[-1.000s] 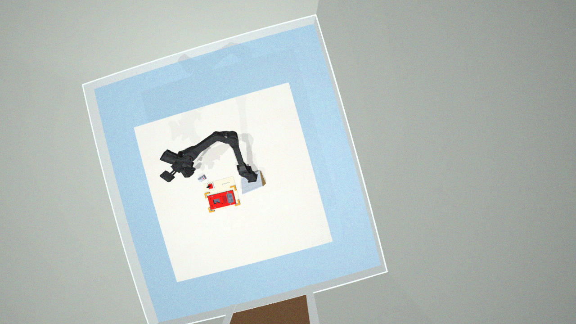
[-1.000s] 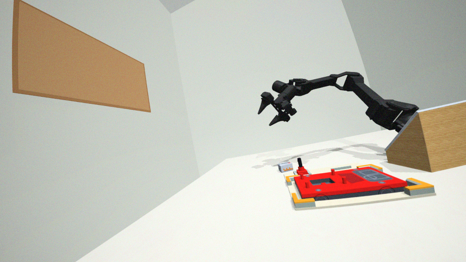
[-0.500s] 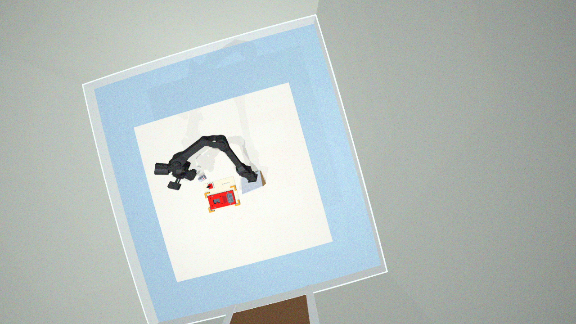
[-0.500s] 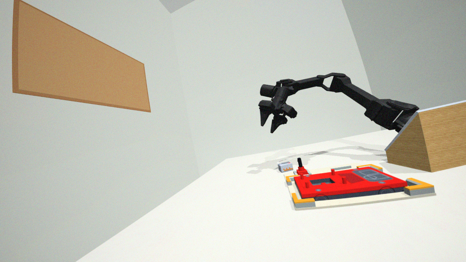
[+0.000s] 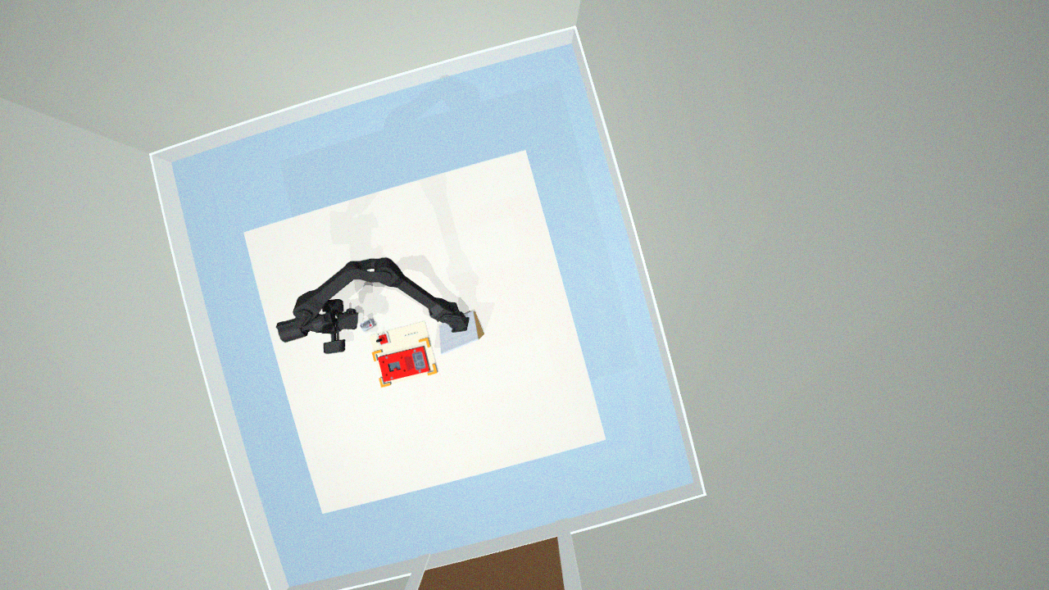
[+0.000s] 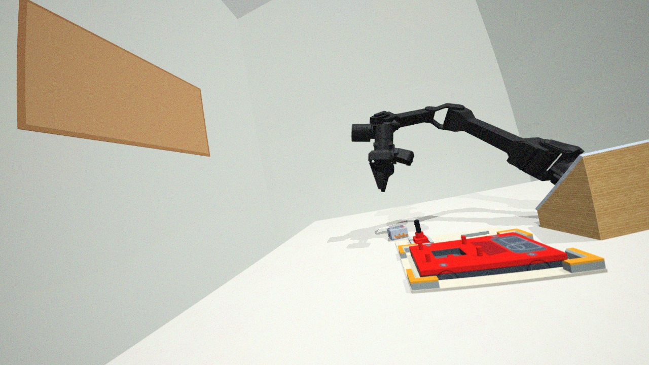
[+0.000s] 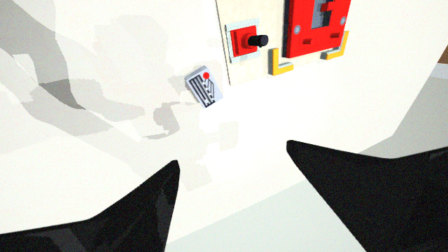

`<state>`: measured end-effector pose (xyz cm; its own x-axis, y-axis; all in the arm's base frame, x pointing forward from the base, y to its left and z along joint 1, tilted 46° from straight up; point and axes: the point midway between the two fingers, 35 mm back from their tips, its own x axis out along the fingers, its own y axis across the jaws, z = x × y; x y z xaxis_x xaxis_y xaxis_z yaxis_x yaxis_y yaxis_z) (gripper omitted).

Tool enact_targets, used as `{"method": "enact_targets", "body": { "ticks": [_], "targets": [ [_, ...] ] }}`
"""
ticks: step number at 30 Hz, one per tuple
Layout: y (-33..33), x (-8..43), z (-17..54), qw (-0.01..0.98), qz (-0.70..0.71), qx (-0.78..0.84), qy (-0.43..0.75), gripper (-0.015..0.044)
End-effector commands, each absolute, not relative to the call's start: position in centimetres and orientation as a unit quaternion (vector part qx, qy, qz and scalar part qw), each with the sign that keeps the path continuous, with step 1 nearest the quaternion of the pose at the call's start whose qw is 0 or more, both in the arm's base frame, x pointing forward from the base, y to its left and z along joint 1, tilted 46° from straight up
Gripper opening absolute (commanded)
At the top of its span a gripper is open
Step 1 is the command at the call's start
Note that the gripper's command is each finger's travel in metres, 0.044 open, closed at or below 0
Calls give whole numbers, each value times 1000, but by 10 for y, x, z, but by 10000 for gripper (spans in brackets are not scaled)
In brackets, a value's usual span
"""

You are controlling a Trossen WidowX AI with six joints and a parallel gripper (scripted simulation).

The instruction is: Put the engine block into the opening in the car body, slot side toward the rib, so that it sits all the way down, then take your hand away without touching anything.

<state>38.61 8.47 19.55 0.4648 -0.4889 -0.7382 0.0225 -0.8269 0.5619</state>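
Note:
The engine block [image 5: 368,323] [image 6: 398,232] [image 7: 204,87] is a small light-grey box on the white table, turned at an angle; the wrist view shows dark stripes and a red dot on its top. The red car body [image 6: 490,264] [image 7: 294,47] lies flat between orange-topped corner brackets. Its opening [image 5: 394,365] [image 6: 446,252] [image 7: 318,17] is empty, with a red rib [image 7: 326,7] at one side. My gripper [image 5: 334,324] [image 6: 383,189] [image 7: 234,155] is open and empty, pointing down high above the table, off to the side of the block. Which block side has the slot is unclear.
A red piece with an upright black peg [image 6: 418,226] [image 7: 258,40] stands on the cream base plate [image 5: 406,333] [image 7: 245,73], between the block and the car body. Short red posts [image 6: 463,239] rise from the car. The arm's wedge-shaped wooden mount [image 6: 567,204] stands beyond the plate's far end.

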Motion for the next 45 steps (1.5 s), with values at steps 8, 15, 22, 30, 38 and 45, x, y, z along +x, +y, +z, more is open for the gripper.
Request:
{"method": "enact_targets", "body": {
  "ticks": [8,15,22,30,38,45],
  "targets": [
    [81,377,179,381,-582,706,-134,440],
    [82,375,175,415,-603,669,-129,440],
    [49,389,140,413,-607,663,-144,440],
    [35,395,127,412,-609,660,-152,440],
    [24,400,116,407,-612,657,-164,440],
    [17,404,109,404,-614,655,-173,440]
  ]
}}
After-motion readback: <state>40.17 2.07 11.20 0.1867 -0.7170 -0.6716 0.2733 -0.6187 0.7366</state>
